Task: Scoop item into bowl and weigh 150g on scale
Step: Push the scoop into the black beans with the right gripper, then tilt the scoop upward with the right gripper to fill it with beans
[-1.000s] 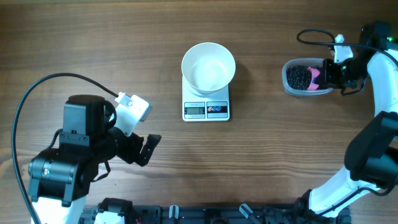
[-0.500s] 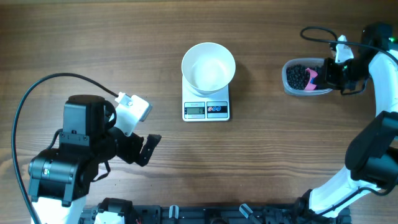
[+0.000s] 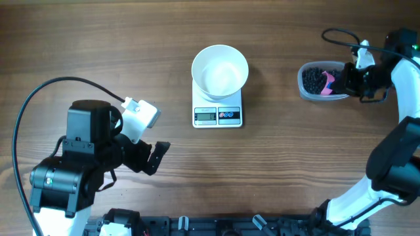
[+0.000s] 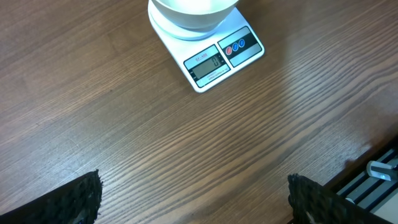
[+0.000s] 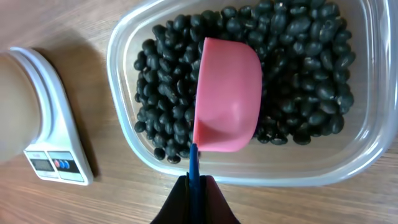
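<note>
right gripper [image 5: 196, 186] rightward, scoop [image 5: 227, 93] on pellets [image 5: 168, 81]

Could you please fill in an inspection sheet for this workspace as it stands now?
Surface: wooden table, no spills seen.
Job's things: white bowl sits empty on the scale; black pellets all lie in the clear tub to the right of the scale.
Clutter: nothing seen.
Grippers: right gripper is shut on the handle of the pink scoop, whose cup rests among the pellets; left gripper is open, holds nothing and is over bare table.
Cables: left cable loops over the table; right cable arcs behind the tub.
Surroundings: black rail along the near edge.
</note>
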`<state>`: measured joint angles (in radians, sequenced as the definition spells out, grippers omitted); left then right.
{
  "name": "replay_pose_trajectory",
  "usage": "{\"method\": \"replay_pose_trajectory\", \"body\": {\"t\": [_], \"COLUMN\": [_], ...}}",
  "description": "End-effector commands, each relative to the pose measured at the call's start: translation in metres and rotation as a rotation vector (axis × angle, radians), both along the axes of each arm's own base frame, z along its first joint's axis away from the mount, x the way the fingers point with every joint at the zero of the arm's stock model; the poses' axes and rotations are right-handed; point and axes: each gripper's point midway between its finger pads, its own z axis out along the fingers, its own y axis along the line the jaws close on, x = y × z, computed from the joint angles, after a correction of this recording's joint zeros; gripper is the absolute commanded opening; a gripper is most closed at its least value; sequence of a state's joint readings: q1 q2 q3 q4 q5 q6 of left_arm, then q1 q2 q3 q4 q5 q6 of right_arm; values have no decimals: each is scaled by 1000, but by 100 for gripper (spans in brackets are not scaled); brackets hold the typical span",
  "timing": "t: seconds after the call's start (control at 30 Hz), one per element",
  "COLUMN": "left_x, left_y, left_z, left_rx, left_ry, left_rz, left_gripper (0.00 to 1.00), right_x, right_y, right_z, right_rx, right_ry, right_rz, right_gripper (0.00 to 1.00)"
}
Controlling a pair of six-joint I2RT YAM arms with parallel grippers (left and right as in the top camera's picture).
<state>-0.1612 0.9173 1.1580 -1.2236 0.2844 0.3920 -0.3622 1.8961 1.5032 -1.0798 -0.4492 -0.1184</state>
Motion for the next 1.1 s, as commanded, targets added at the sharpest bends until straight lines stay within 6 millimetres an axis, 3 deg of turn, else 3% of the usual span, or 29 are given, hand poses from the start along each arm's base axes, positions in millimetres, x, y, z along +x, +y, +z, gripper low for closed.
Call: {"method": "replay_pose_trajectory", "body": {"t": [0.0, 0.47, 0.77, 0.97, 1.07], "left_x": [2, 2, 2, 2, 2], "left_y": [2, 2, 2, 2, 2], "left_z": [6, 6, 6, 6, 6], "left_rx": [12, 12, 12, 12, 12], "left_ry": [-27, -27, -27, -27, -27], "left_rz": [-6, -6, -6, -6, -6], "left_gripper": [100, 100, 100, 100, 100], "right_x": [-12, -25, -39, -36, -36], "right_y": [11, -25, -16, -19, -30], "right_z": [-26, -26, -50, -42, -36], "right_rx": [78, 148, 188, 263, 316], "right_ry": [66, 90, 157, 121, 92], "right_rz": [-22, -192, -261, -291, -330], "right_gripper": [4, 4, 4, 4, 4]}}
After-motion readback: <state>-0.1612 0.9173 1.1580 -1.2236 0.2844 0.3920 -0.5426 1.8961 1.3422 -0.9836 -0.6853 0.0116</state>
